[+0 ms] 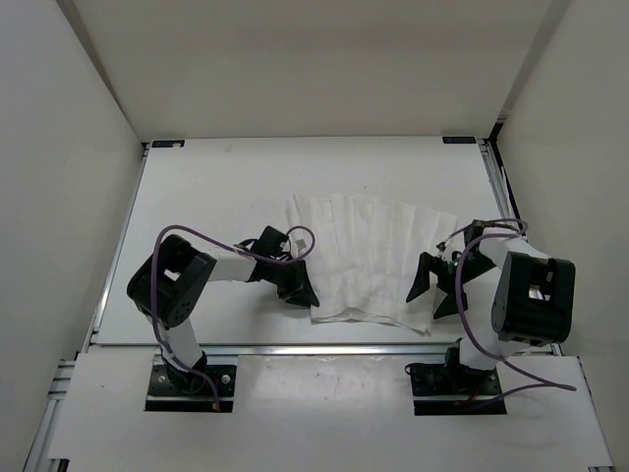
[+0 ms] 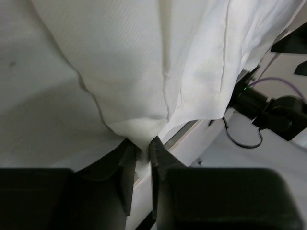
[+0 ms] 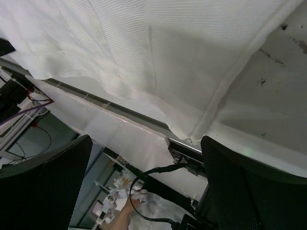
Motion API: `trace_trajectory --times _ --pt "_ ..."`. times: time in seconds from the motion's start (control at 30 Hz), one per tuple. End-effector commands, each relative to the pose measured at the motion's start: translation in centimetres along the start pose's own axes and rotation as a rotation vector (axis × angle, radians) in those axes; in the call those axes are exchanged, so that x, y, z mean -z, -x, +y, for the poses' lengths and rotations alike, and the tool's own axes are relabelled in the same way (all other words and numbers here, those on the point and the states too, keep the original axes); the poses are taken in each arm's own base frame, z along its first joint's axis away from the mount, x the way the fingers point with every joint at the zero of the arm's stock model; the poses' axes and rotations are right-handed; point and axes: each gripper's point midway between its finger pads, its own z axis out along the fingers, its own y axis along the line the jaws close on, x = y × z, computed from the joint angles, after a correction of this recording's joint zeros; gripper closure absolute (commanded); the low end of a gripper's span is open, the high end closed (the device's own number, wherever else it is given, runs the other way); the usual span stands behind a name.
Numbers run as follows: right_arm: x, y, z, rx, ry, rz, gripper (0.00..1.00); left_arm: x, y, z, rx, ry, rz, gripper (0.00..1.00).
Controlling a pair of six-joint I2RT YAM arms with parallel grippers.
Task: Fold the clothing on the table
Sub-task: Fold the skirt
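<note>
The clothing [image 1: 373, 258] is a white, softly creased garment lying spread in the middle of the table [image 1: 216, 197]. My left gripper [image 1: 303, 292] sits at its near left corner. In the left wrist view the two dark fingers stand close together with a tuck of the clothing [image 2: 144, 62] pinched between their tips, so the left gripper [image 2: 143, 149] is shut on it. My right gripper [image 1: 438, 285] is at the garment's near right edge. It [image 3: 146, 143] is open wide, and the seamed corner of the clothing [image 3: 158, 57] lies just beyond the fingertips, untouched.
A metal rail [image 1: 295, 346] runs along the table's near edge, close under both grippers. White walls stand on the left, back and right. The right arm [image 2: 276, 112] with its purple cable shows in the left wrist view.
</note>
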Motion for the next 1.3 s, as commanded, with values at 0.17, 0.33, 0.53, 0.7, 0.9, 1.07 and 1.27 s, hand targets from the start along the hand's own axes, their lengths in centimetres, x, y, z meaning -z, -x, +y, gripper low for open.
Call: trace_trajectory --times 0.17,0.33,0.53,0.7,0.9,1.07,1.27 --pt "0.2 0.6 -1.0 -0.081 0.017 -0.031 0.01 -0.1 3.0 -0.9 0.012 -0.029 -0.107 1.00" --pt "0.6 0.8 -0.9 -0.085 0.030 -0.056 0.01 1.2 5.8 -0.2 0.034 -0.013 -0.211 1.00" --pt "0.6 2.2 -0.6 -0.108 0.113 -0.081 0.01 3.0 7.8 1.7 0.039 0.042 -0.276 1.00" --pt "-1.5 0.5 0.6 -0.092 0.110 -0.039 0.00 3.3 8.1 1.5 0.064 -0.009 -0.307 1.00" --pt "-1.9 2.2 1.1 -0.131 0.094 -0.080 0.10 3.4 7.5 0.2 0.041 -0.044 -0.308 1.00" --pt "-3.1 2.5 1.0 -0.166 0.089 -0.096 0.28 4.2 7.6 0.0 0.036 -0.053 -0.327 1.00" --pt "-4.6 1.1 1.2 -0.150 0.086 -0.064 0.40 4.5 7.6 0.1 0.052 -0.063 -0.329 1.00"
